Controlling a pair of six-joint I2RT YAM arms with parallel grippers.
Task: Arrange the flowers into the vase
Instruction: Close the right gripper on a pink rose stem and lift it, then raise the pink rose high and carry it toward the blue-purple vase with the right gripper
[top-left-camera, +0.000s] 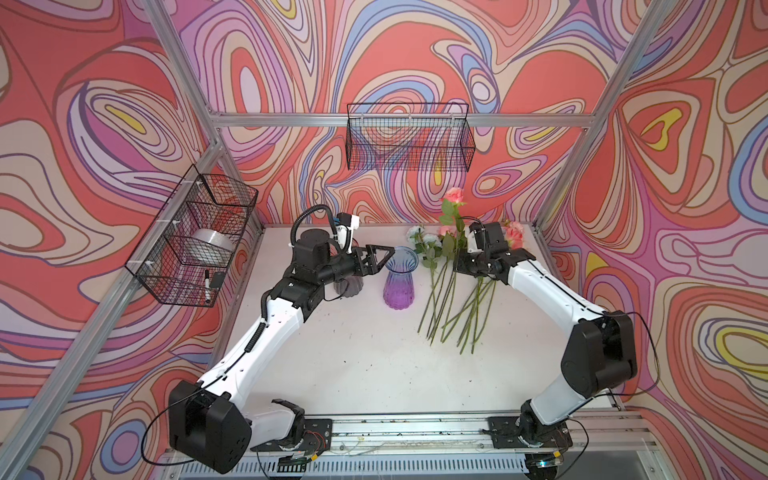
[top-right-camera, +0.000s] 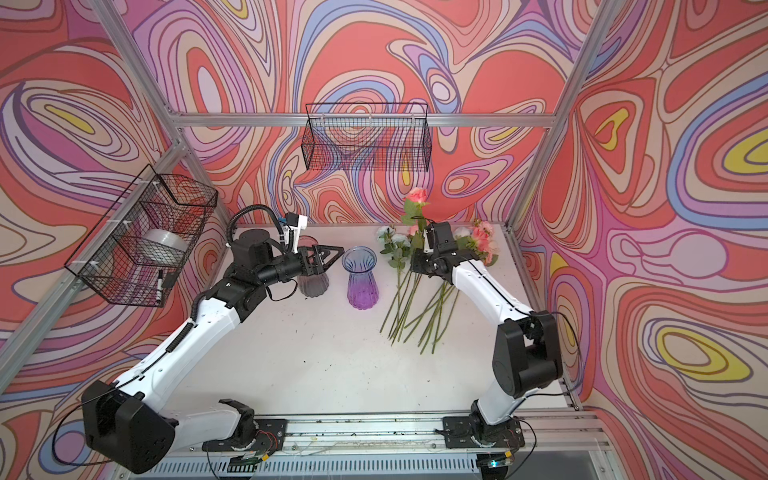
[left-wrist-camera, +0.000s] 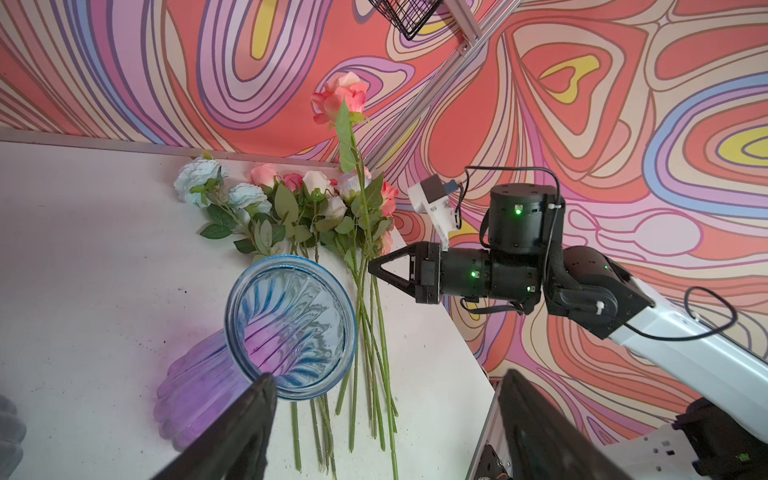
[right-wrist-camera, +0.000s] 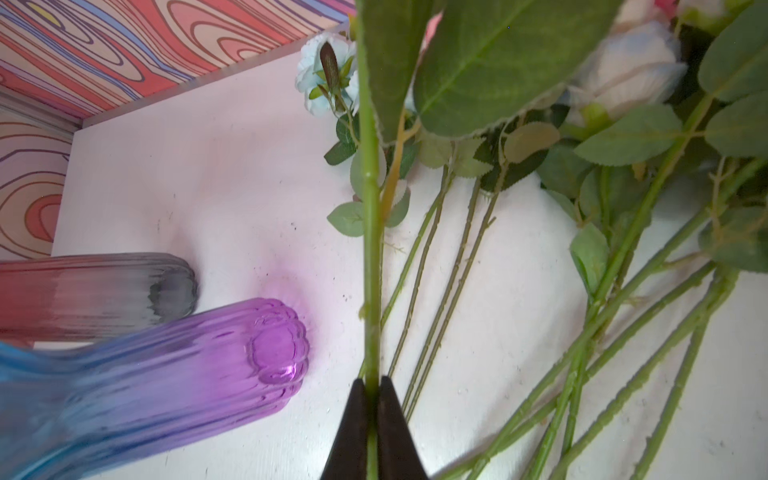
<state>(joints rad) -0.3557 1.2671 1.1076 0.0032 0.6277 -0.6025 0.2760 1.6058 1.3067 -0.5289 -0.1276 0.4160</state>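
A pink rose (top-left-camera: 455, 194) is pinched by its stem in the right claw (right-wrist-camera: 372, 384), whose jaws are pressed together on the green stalk. The rose is held about upright, with its head raised above the rest and seen against the patterned wall in both top views. The other flowers (left-wrist-camera: 286, 203) are laid on the desk (top-left-camera: 374, 353), on the right side in both top views. Their pale blue, white and pink heads are bunched near the back wall, and the stems are fanned out toward the front. The right claw is placed over this heap.

The vase (top-left-camera: 400, 282), blue at the mouth and purple at the foot, is stood upright near the middle of the desk, just beside the leftmost stems. The left claw (top-left-camera: 382, 257) is held spread at the height of the vase's rim, on the side away from the flowers. In the left wrist view one finger (left-wrist-camera: 249, 415) is seen over the rim, but whether the glass is touched cannot be told. A second vase (top-right-camera: 313, 282), smoky grey, is stood behind the left claw, near the first. A tape roll (top-left-camera: 212, 245) and a marker (top-left-camera: 206, 284) are kept in a wire basket (top-left-camera: 166, 266) hung on the side wall.
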